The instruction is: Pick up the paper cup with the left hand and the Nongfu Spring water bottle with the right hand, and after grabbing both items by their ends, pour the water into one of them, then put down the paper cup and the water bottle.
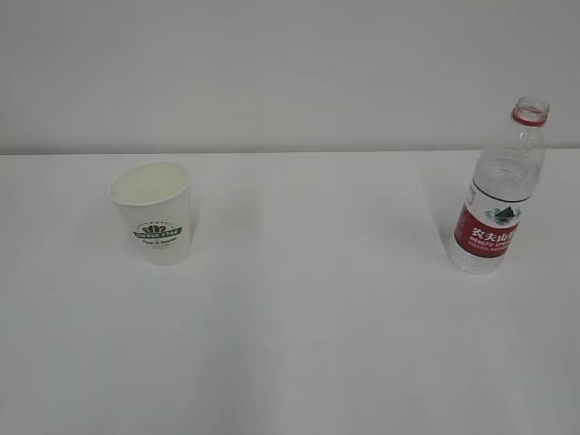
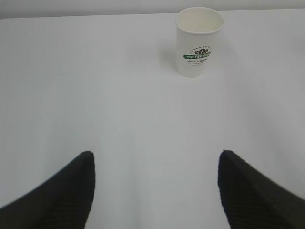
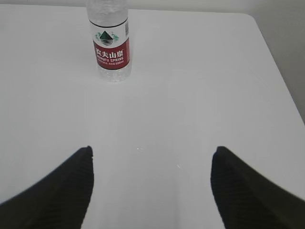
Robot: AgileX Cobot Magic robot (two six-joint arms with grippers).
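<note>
You have the paper cup [image 1: 152, 212] standing upright on the white tabletop [image 1: 308, 317], on the left side of the exterior view, its mouth open and its green-and-black round logo facing the camera. The water bottle [image 1: 501, 193] stands upright well apart from it, on the right side of the same view, with its red label turned toward you, a red ring at the neck and no cap on the mouth. Neither arm shows in the exterior view. In your left wrist view the left pincer [image 2: 155, 191] hangs over bare tabletop with its two black fingers [image 2: 62, 191] spread wide and nothing between them; the cup [image 2: 198, 40] sits well ahead of it, a little to the right of the gap, untouched. From here you can see into the cup's cream inside, but you cannot tell whether any liquid is in it. In your right wrist view the right pincer [image 3: 152, 191] is likewise spread wide and empty, its fingers [image 3: 243, 191] framing bare tabletop, and the bottle [image 3: 110, 40] stands well ahead, a little to the left of the gap, its top cut off by the edge of the view. The tabletop's rounded far corner shows at the upper right of that view.
</note>
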